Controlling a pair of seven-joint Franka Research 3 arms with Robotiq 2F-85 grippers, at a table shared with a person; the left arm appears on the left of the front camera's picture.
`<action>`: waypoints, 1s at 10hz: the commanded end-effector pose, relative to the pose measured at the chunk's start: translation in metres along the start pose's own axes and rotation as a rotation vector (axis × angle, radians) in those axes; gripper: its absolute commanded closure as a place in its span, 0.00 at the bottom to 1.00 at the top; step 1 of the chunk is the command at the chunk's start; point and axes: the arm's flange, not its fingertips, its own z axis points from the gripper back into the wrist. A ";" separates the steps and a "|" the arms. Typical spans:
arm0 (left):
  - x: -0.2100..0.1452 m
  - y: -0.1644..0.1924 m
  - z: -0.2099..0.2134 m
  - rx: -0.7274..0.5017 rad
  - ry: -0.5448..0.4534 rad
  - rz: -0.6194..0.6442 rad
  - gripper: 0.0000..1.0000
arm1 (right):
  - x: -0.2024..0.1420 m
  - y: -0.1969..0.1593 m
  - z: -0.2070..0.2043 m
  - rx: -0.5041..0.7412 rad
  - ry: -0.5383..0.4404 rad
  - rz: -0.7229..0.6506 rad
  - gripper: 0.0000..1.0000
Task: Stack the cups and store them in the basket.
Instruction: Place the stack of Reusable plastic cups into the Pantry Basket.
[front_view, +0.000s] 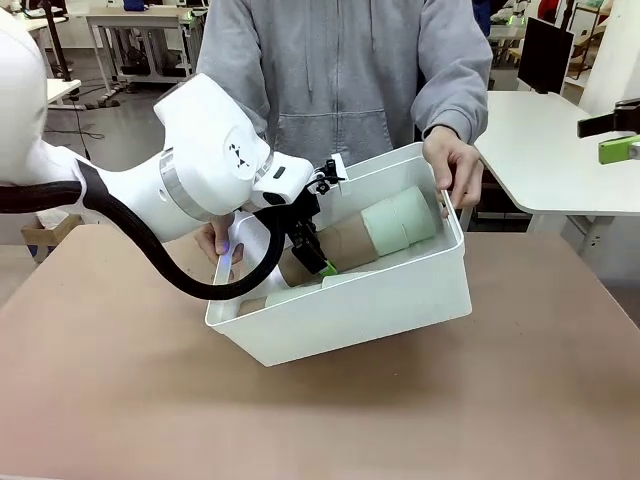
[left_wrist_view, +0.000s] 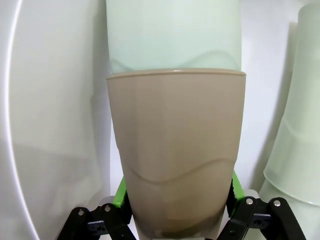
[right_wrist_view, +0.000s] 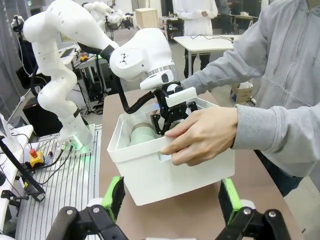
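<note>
Lying in the tilted white basket (front_view: 400, 300): nested tan and mint cups (front_view: 375, 235).

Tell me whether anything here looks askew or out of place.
The basket is askew: the person's hands hold it tipped toward the robot rather than flat on the table. The cups lie on their side inside, with the left gripper closed on the tan cup.
</note>
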 end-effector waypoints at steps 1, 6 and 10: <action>0.002 0.007 0.000 0.012 -0.029 -0.025 0.15 | 0.003 -0.001 -0.001 0.000 -0.023 0.007 0.00; 0.001 0.005 0.016 -0.026 -0.063 -0.012 0.00 | 0.003 -0.001 -0.001 0.000 -0.023 0.007 0.00; -0.008 -0.007 0.089 -0.084 -0.092 -0.045 0.00 | 0.003 -0.001 -0.001 0.000 -0.023 0.007 0.00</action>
